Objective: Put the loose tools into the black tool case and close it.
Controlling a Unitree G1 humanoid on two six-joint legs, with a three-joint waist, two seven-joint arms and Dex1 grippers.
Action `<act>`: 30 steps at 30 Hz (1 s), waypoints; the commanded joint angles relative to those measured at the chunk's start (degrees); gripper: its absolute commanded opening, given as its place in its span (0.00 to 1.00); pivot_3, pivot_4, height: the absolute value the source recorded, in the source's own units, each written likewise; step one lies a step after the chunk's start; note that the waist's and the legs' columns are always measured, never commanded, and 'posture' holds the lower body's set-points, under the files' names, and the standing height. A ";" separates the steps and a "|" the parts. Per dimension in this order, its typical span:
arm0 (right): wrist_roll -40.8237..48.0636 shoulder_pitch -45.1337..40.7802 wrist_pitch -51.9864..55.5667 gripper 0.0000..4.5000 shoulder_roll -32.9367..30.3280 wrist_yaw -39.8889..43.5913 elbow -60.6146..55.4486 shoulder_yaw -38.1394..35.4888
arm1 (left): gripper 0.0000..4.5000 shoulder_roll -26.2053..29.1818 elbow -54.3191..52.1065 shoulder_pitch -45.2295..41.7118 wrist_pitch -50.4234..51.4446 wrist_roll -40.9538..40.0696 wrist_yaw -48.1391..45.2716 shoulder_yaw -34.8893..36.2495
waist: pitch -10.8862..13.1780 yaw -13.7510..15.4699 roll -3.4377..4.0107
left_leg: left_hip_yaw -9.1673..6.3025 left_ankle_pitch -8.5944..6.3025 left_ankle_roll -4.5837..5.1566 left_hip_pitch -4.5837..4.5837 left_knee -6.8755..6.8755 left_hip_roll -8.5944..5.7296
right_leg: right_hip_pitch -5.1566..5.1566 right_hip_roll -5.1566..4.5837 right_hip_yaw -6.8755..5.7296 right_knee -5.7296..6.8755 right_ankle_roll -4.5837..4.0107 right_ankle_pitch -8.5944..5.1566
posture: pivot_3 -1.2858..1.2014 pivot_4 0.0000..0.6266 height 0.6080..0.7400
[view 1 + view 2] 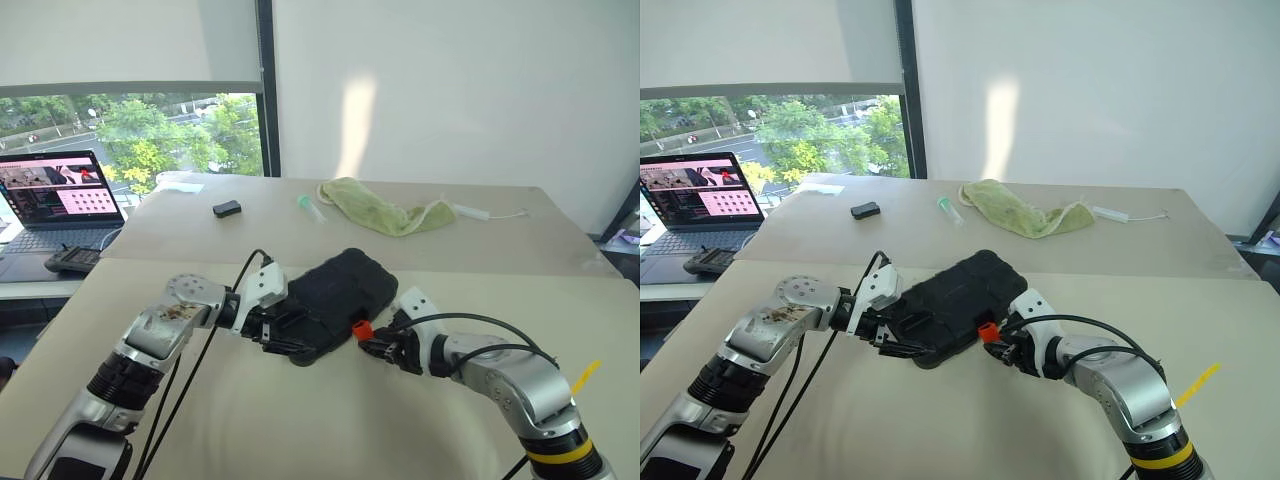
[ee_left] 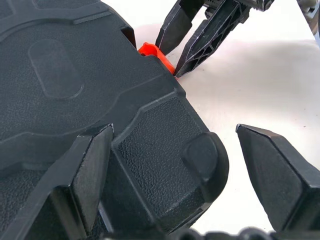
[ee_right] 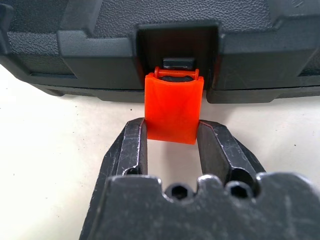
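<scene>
Case [image 1: 335,300] lying shut, no tools out; right gripper [image 3: 172,142] pinching orange latch [image 3: 174,107], unfastened; left gripper [image 2: 187,150] spread, bracing corner.

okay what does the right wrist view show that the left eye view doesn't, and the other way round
Right wrist view: the orange latch close up, hanging out from its recess in the case's front edge, with the right gripper's fingers on either side of it, pinching its lower part.

Left eye view: the left gripper at the case's near-left corner, a green cloth, a small black box, a laptop and the window.

Both: the closed black tool case, its latch, the right gripper and the pale table.
</scene>
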 commanded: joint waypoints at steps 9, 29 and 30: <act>-0.33 0.16 -5.84 0.26 -0.50 0.66 -2.05 -2.95 | 0.94 0.27 0.48 1.36 -0.49 1.46 0.13 -0.44 | 0.00 -0.02 0.00 | 0.00 0.00 0.00 0.01 0.00 0.00 | 0.00 0.00 0.01 0.02 0.00 0.00 | 0.52 0.24 1.00; -3.20 -1.88 -15.03 0.26 -1.36 5.71 5.65 -0.63 | 0.94 0.68 -0.82 2.20 -0.34 2.42 -0.47 -0.87 | 0.00 -0.19 0.00 | 0.00 -0.01 0.02 0.36 -0.03 0.03 | 0.31 0.00 0.04 0.02 -0.03 0.01 | 0.52 0.24 1.00; -3.14 -1.83 -15.10 0.26 -1.18 5.67 5.69 -0.80 | 0.94 0.73 -1.01 2.30 -0.21 2.39 -0.43 -0.84 | 0.00 -0.21 0.00 | 0.00 -0.01 0.02 0.36 -0.03 0.04 | 0.31 0.01 0.04 0.03 -0.04 0.01 | 0.52 0.24 1.00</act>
